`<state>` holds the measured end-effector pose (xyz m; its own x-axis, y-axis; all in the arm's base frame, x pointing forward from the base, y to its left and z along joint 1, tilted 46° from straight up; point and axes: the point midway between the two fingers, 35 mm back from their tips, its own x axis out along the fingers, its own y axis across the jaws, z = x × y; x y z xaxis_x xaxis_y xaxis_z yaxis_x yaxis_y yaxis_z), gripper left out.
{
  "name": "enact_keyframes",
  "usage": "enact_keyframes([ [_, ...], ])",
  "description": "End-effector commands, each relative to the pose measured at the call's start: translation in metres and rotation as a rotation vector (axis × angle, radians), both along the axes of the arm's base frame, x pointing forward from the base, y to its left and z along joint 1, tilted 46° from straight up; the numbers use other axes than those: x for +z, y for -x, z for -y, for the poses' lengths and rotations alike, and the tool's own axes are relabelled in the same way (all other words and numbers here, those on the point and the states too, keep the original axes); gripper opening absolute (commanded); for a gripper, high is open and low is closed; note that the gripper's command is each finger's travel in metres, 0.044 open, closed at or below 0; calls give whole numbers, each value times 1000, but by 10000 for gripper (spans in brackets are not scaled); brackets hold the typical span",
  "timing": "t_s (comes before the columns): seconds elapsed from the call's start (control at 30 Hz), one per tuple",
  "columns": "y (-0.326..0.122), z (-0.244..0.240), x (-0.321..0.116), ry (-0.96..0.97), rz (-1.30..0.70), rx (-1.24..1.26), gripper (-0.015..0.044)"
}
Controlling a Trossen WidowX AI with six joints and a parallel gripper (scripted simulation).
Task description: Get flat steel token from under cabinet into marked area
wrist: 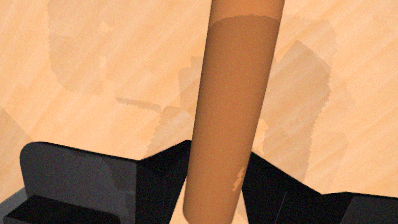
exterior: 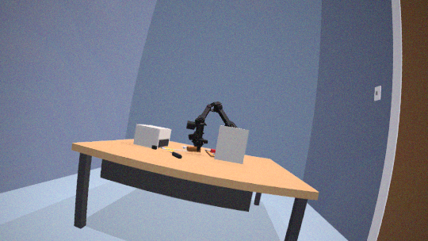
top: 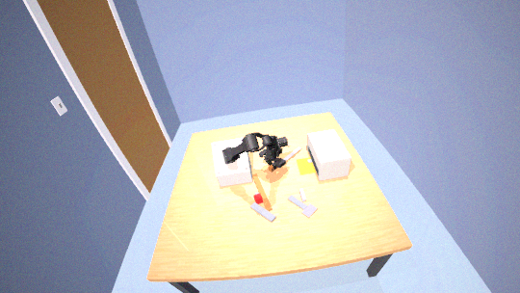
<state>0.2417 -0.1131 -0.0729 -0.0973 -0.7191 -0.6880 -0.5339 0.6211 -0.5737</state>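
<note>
The fingers (top: pixel 279 164) (exterior: pixel 199 147) are closed around an orange-brown cylindrical bar (exterior: pixel 192 149) (wrist: pixel 235 100), pinching it between them. In the wrist view the bar runs up from between the dark fingers and out past the top edge, slightly tilted in the picture; whether its underside touches the surface (top: pixel 217 251) (exterior: pixel 254 176) (wrist: pixel 75 115) is unclear.

The black arm (top: pixel 250 143) (exterior: pixel 216 106) arches over to this spot from a white box (top: pixel 234 176) (exterior: pixel 231 144). Near the fingers, a pale thin rod (top: pixel 293 154) lies toward the cabinet side.

Beyond it is the yellow marked area (top: pixel 306 166) (exterior: pixel 168 149), directly in front of the white cabinet (top: pixel 333 154) (exterior: pixel 148 135), whose dark lower face looks toward the arm. The steel token cannot be made out in any view, so its exact place is unclear.

On the other side of the fingers lie a long orange strip (top: pixel 261 189), a red block (top: pixel 258 199) (exterior: pixel 212 151) beside it, and a grey flat bar (top: pixel 263 212). A grey tool with a broad end (top: pixel 309 210) lies apart from these, a small white piece (top: pixel 302 195) near it.
</note>
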Motion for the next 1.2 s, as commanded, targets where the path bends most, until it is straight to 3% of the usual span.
enact_keyframes([
  [0.0, -4, -7, -4, -9, 13, 6, 0],
  [1.17, -3, -33, -30, -11, 14, 6, 0],
])
